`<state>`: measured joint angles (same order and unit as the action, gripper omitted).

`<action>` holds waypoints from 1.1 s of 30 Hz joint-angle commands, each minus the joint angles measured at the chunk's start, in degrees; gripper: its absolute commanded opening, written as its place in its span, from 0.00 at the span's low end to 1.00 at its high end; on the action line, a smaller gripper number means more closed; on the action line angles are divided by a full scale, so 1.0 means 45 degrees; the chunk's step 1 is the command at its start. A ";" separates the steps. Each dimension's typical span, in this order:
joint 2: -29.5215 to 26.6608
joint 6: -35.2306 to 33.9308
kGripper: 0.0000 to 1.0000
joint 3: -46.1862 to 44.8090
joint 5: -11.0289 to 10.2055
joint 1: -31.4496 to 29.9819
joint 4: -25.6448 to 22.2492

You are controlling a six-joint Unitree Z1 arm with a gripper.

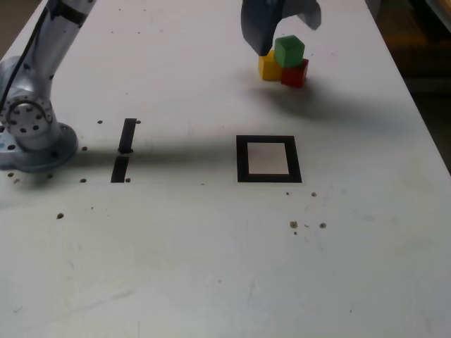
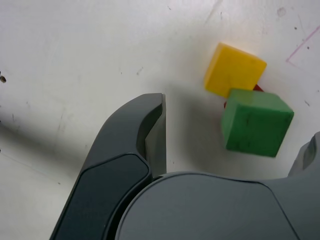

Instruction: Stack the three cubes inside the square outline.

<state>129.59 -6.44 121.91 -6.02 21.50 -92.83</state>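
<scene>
I have a broad white surface [image 1: 211, 267] in front of me, scuffed and dotted with small dark specks, with darker floor showing past its edge on the exterior view's right. At the exterior view's left stands the arm's silver base [image 1: 32, 134], its links rising out of frame and throwing a long shadow across toward the middle. The gripper [image 1: 278, 21] hangs at the top of the exterior view, dark grey, directly over the cluster of cubes. In the wrist view one of its fingers [image 2: 145, 135] shows clearly, curved and bare, with only a sliver of the other at the frame's edge; the jaws stand spread and hold nothing.

The square outline [image 1: 268, 159] lies flat near the middle of the surface, a thick black frame with a pale centre, and no cube is inside it. Two short black strips [image 1: 124, 150] sit end to end between the base and the outline.

The three cubes are grouped well apart from the outline, on its far side. The green cube [image 1: 289, 51] rests on top of the red cube [image 1: 295, 73] and leans onto the yellow cube [image 1: 268, 67], which touches the red one.
</scene>
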 commanded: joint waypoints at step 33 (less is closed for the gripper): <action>0.1793 -0.0190 0.28 0.1427 0.0482 0.0023 0.0044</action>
<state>137.63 -7.26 128.32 -3.90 21.52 -92.02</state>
